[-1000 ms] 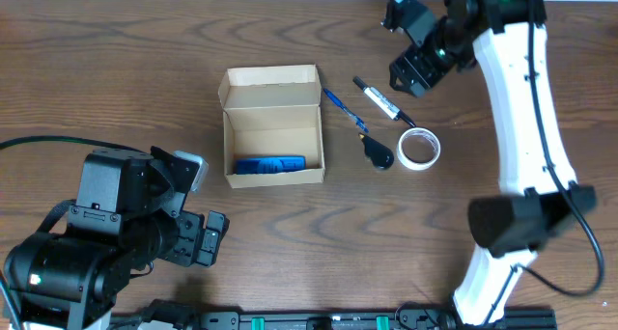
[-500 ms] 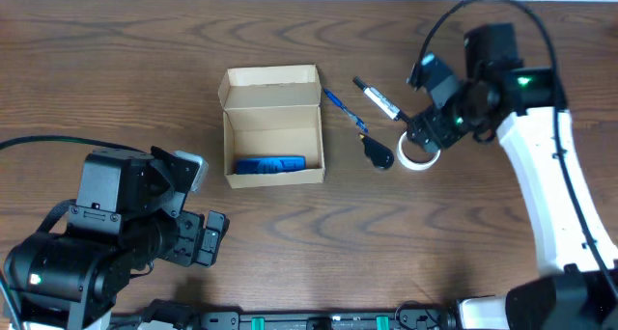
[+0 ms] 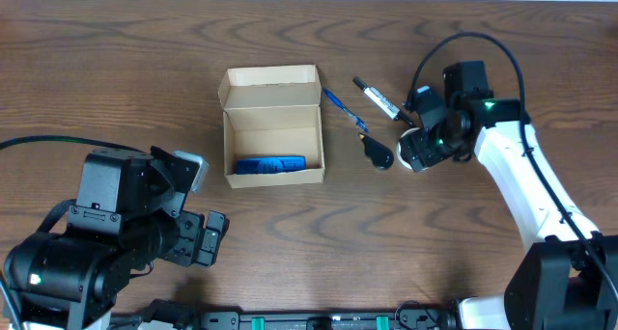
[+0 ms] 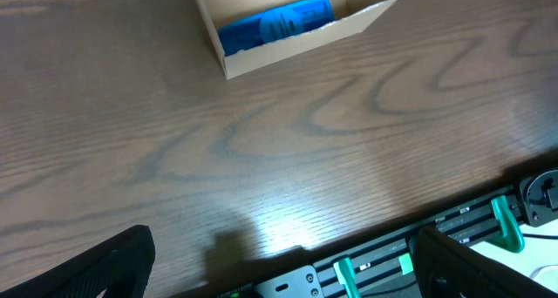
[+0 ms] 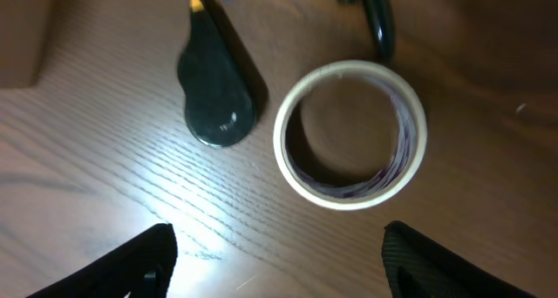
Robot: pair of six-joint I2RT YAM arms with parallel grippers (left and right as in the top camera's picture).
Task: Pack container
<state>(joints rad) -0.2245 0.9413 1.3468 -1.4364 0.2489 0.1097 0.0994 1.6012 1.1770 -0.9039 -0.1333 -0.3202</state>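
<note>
R gripper (image 5: pixel 281 259) jaws apart, above tape roll (image 5: pixel 349 196) | L gripper (image 4: pixel 283 263) jaws wide, idle nr table edge | box (image 3: pixel 273 137) lid open, left of blue pen (image 3: pixel 340 106), well apart from roll | tip: centre roll btwn fingers, descend straight, avoid black tool (image 5: pixel 218 89) beside it

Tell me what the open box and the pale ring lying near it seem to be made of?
The container looks like plain tan cardboard, matte, with thin folded walls and a creased flap. The tape roll looks like a cream band of paper or plastic tape, with a slight purplish sheen inside; which of the two, I cannot tell.
</note>
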